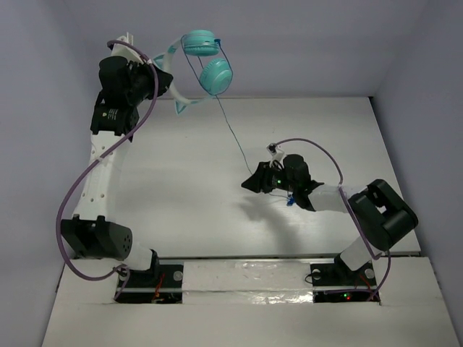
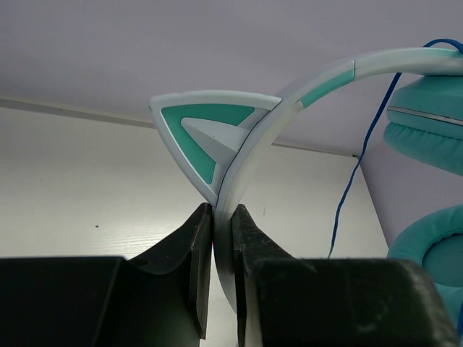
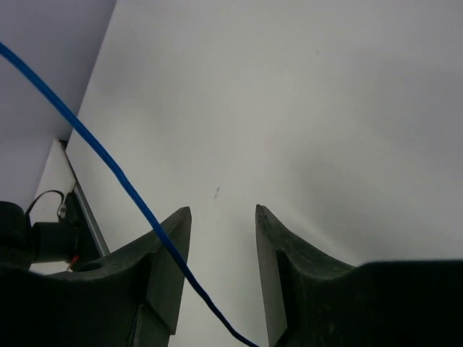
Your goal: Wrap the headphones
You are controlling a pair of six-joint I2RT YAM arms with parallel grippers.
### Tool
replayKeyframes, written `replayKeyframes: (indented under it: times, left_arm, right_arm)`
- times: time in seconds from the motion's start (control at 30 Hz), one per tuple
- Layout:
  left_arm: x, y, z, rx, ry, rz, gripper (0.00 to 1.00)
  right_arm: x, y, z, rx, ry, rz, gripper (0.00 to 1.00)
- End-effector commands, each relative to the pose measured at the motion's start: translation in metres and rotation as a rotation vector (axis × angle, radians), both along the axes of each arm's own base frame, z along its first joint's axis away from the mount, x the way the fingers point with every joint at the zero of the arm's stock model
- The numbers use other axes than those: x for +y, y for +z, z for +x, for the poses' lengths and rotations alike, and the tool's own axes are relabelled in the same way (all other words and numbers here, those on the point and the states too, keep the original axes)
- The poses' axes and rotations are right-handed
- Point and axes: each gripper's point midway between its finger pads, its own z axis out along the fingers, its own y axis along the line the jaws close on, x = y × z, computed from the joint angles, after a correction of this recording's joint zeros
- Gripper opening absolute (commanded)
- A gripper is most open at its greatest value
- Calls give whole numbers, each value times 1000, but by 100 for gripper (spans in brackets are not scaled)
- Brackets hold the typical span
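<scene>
With the left end effector (image 2: 223,217) clamped on the headband (image 2: 289,108), headphones (image 1: 210,61) aloft at the far left of the bench (image 1: 181,188), the open right end effector (image 3: 221,213) should close on the cord (image 3: 108,166) before winding it snugly.

Bare desk (image 1: 173,195) all the way between the two arms, plenty of room low down. One snag: the cord (image 1: 231,130) slants from the headphones (image 1: 208,61), high by the back wall, down to the right gripper (image 1: 249,182). Its jaws stand parted, with the cord crossing one of them.
</scene>
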Motion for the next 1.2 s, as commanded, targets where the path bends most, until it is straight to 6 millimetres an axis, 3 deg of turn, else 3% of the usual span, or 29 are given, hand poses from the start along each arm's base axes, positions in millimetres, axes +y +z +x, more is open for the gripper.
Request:
replayKeyframes:
  times: [0.0, 0.17, 0.37, 0.43, 0.5, 0.53, 0.63, 0.67, 0.73, 0.77, 0.97, 1.0, 1.17]
  left_arm:
    - [7, 58, -1, -159, 35, -21, 0]
    - [14, 51, 6, -144, 75, -7, 0]
    - [26, 20, 18, -92, 146, 16, 0]
    - [32, 11, 21, -80, 180, 26, 0]
    - [36, -10, 24, -43, 202, 37, 0]
    - [38, -17, 25, -32, 226, 49, 0]
    - [42, -42, 29, 10, 282, 81, 0]
    - [45, -56, 31, 37, 299, 92, 0]
    - [42, -67, 33, 56, 324, 119, 0]
    - [40, -79, 34, 76, 331, 135, 0]
    - [2, -129, 38, 165, 352, 279, 0]
    - [4, -134, 40, 175, 363, 287, 0]
    - [-11, -165, 44, 224, 332, 307, 0]
  right_arm:
    - [-2, -9, -9, 28, -9, -40, 47]
    - [-8, -11, -31, 66, -16, -84, 42]
    - [-1, -22, -68, 81, 18, -199, 3]
    - [4, -6, -72, 38, 22, -209, 0]
    - [0, 0, -75, 34, 25, -249, 0]
    - [5, 24, -71, -12, 18, -227, 0]
    - [-4, 41, -75, -38, 18, -282, 0]
    - [-2, 65, -76, -78, 17, -257, 0]
    - [-12, 75, -78, -95, 8, -291, 0]
    - [-17, 91, -79, -113, 5, -289, 0]
    - [-30, 142, -77, -202, -22, -299, 0]
    - [-31, 158, -81, -225, -18, -286, 0]
    - [-48, 191, -76, -287, -84, -309, 0]
